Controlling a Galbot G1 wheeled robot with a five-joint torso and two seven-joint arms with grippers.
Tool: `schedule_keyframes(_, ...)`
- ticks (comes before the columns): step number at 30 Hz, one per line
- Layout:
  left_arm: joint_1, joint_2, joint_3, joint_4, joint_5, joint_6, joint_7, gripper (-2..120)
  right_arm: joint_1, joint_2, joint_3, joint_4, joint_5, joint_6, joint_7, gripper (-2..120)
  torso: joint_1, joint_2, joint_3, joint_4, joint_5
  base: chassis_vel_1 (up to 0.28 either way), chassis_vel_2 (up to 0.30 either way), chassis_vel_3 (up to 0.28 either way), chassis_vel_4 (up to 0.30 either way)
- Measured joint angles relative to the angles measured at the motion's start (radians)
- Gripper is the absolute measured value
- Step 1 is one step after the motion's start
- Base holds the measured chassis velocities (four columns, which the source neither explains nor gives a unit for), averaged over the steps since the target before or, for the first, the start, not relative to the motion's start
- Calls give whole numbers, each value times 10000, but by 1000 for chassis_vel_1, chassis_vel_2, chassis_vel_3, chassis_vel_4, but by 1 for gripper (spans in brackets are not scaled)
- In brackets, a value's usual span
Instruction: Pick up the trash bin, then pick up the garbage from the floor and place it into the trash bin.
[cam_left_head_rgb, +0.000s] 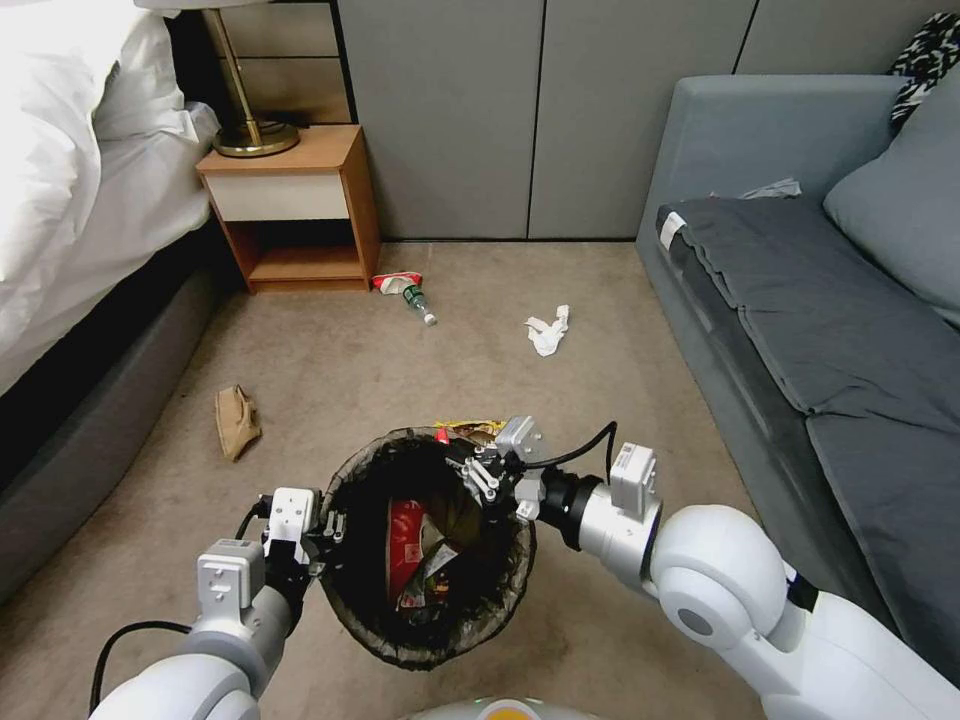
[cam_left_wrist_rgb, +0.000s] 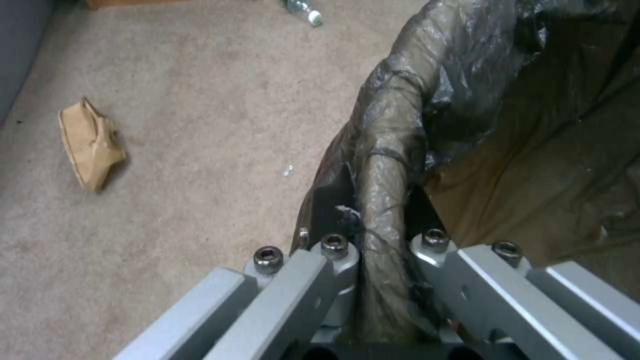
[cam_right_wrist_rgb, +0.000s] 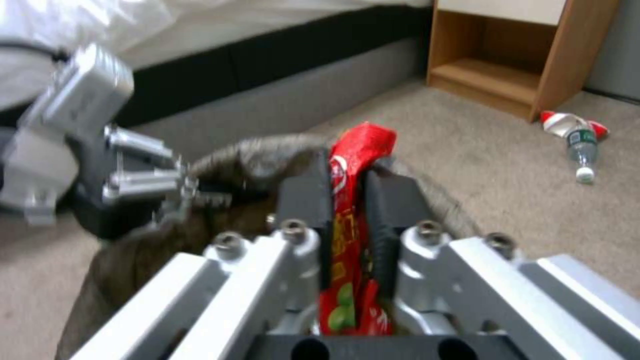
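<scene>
The trash bin (cam_left_head_rgb: 345, 600), lined with a dark bag, hangs low in front of me. My left gripper (cam_left_head_rgb: 335, 525) is shut on its near-left rim (cam_left_wrist_rgb: 383, 190). Over the far rim, my right gripper (cam_left_head_rgb: 470, 470) is opening on a red crumpled packet (cam_right_wrist_rgb: 350, 200). Another red packet (cam_left_head_rgb: 405, 545) lies inside the bin. On the carpet lie a brown paper bag (cam_left_head_rgb: 237, 420), a plastic bottle (cam_left_head_rgb: 418, 303) beside a red-white packet (cam_left_head_rgb: 393, 282), a white tissue (cam_left_head_rgb: 549, 331), and a yellow wrapper (cam_left_head_rgb: 468, 428) just behind the bin.
A wooden nightstand (cam_left_head_rgb: 295, 205) with a brass lamp stands at the back left beside the bed (cam_left_head_rgb: 80, 200). A grey sofa (cam_left_head_rgb: 800, 300) runs along the right. Open carpet lies between them.
</scene>
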Motion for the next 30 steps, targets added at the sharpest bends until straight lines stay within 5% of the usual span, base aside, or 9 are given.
schedule_keyframes(23,-189,-159,36,0,37,-20,54,1,-420,-166,-415,189,-1056,-83,43,96,0,0,0,-1,0,0,0,0,0)
schedule_keyframes(30,-206,-170,65,0,61,-30,80,1,-787,-173,222,612,-1189,138,118,100,0,0,0,0,0,0,0,0,0)
